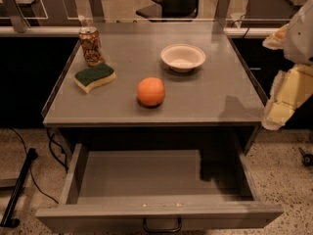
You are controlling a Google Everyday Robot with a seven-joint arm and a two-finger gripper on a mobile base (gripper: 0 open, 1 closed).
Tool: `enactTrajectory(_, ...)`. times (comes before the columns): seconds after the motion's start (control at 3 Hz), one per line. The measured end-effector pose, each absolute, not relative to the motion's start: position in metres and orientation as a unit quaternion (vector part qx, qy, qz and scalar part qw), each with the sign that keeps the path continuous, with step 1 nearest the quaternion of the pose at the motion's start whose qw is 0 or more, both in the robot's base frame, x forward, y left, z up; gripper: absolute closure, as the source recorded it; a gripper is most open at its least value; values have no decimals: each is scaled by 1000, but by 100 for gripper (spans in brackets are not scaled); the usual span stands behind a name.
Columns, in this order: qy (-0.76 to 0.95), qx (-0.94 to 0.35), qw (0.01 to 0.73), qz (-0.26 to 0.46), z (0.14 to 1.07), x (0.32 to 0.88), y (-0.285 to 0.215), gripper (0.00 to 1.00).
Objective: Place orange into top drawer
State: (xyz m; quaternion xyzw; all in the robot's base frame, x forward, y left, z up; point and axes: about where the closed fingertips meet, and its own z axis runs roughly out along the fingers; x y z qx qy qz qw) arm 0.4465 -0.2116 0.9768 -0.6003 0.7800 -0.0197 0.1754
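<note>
A grey table (215,94) with a smooth, dull top stands on a speckled floor (286,177). The orange (151,91) sits on the table a little in front of the middle, apart from everything else. Behind it to the right is a white bowl (183,57), upright. At the back left corner a drink can (91,45) stands upright, and just in front of it lies a sponge (95,77), green side up, yellow beneath.

Under the table top the top drawer (146,177) is pulled well out towards the camera; its grey floor is bare. Its flat front panel carries a small dark handle (162,225) at the centre. The orange is on the table, not in the drawer.

The gripper (283,102) hangs at the right edge of the view, beyond the table's right front corner and off its surface, well apart from the orange. Its pale cream parts point down and to the left. The jaws stand fully open and hold nothing. A soft shadow (237,109) lies on the table near that corner.

Behind the table runs a pale rail (39,31) with posts, and past it a dark chair (176,1). On the floor to the left lie a black cable (32,180) and a dark bar (18,195)
</note>
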Motion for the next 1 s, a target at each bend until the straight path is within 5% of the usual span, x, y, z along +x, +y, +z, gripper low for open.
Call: enactTrajectory(1.0,780,-571,251,49,954,496,-168,0)
